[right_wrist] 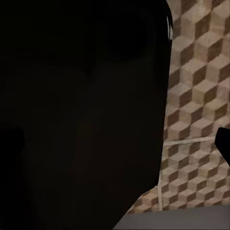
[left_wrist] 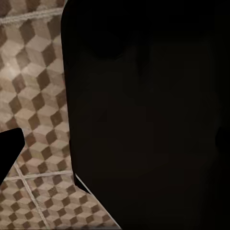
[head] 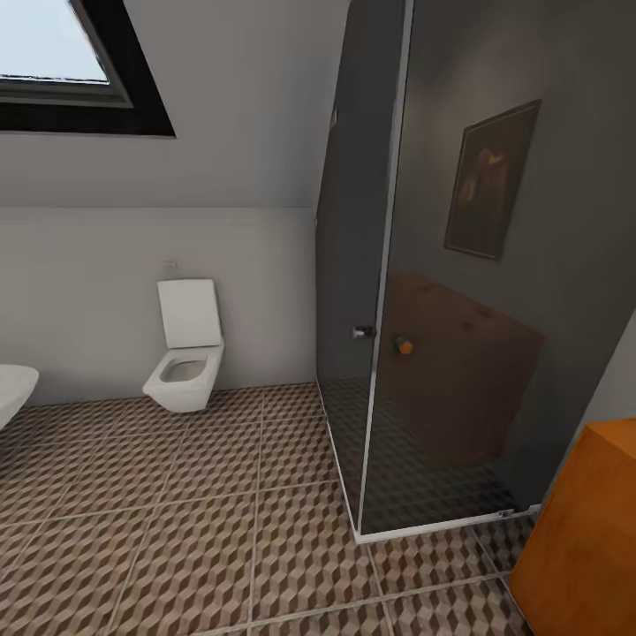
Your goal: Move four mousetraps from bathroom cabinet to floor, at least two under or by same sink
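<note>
Looking ahead, I see the orange-brown cabinet at my right beside the dark glass shower, a white toilet on the cube-patterned floor, and I cannot tell if my pincers are open or closed.

I see a big black mass w/ a rounded corner blocking most of the left wrist cam, too dark to tell what it is. Beside it the bathroom floor shows its brown/beige/white cube-pattern tiles w/ pale grout lines. One dark tip pokes in at the pic edge over the tiles; can't tell the jaw state from here.
</note>
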You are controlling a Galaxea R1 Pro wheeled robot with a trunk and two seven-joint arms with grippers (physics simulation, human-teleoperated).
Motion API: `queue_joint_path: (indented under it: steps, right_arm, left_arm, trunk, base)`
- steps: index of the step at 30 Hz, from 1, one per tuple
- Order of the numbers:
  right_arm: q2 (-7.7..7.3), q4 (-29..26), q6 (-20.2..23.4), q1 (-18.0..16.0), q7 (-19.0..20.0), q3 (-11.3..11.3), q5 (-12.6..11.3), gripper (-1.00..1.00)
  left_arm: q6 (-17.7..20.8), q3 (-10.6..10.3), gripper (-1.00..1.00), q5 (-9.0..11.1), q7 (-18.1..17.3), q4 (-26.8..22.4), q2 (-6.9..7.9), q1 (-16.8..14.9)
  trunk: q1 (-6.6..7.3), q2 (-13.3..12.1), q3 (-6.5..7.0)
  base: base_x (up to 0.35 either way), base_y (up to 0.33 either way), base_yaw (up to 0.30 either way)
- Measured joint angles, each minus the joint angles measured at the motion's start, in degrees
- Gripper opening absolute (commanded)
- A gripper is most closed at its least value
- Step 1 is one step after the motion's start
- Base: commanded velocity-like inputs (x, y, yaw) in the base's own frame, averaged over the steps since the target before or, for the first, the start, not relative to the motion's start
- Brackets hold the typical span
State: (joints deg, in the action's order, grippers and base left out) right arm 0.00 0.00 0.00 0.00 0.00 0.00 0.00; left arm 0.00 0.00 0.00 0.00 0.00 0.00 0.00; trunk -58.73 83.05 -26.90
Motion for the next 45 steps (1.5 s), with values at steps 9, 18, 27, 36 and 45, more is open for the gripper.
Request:
queue_joint_path:
  steps: [9, 18, 27, 36, 45]
  right_arm:
    - [2.1, 1.19, -0.12, -2.52, 0.08, 0.08, 0.08, 1.0]
    - [3.18, 1.12, -0.45, -3.57, 0.08, 0.14, -0.05, 1.0]
    - [3.08, 0.97, -1.61, -3.63, 0.0, 0.31, 0.05, 1.0]
    - [2.17, -1.72, -4.47, -3.78, 0.16, 0.4, 0.18, 1.0]
    - [1.67, -4.63, -7.38, -4.43, 0.24, 0.37, 2.43, 1.0]
  left_arm:
    - [-0.26, -0.07, 1.0, -0.06, -0.13, -0.18, -2.57, 2.37]
    - [-1.06, 0.05, 1.0, -0.12, -0.09, -0.17, -4.99, 4.31]
    - [-1.07, -0.02, 1.0, -0.1, 0.15, -1.13, -5.08, 4.36]
    - [-0.48, 0.0, 1.0, -0.22, 0.36, -4.01, -4.9, 4.36]
    - [1.46, 0.01, 1.0, -0.27, 2.17, -6.84, -4.97, 3.6]
  trunk:
    - [0.0, 0.01, 0.01]
    - [0.0, 0.01, 0.01]
    - [0.0, 0.01, 0.01]
    - [0.0, 0.01, 0.01]
    - [0.0, 0.01, 0.02]
  base:
    - [0.0, 0.0, 0.0]
    - [0.0, 0.0, 0.0]
    - [0.0, 0.0, 0.0]
    - [0.0, 0.0, 0.0]
    - [0.0, 0.0, 0.0]
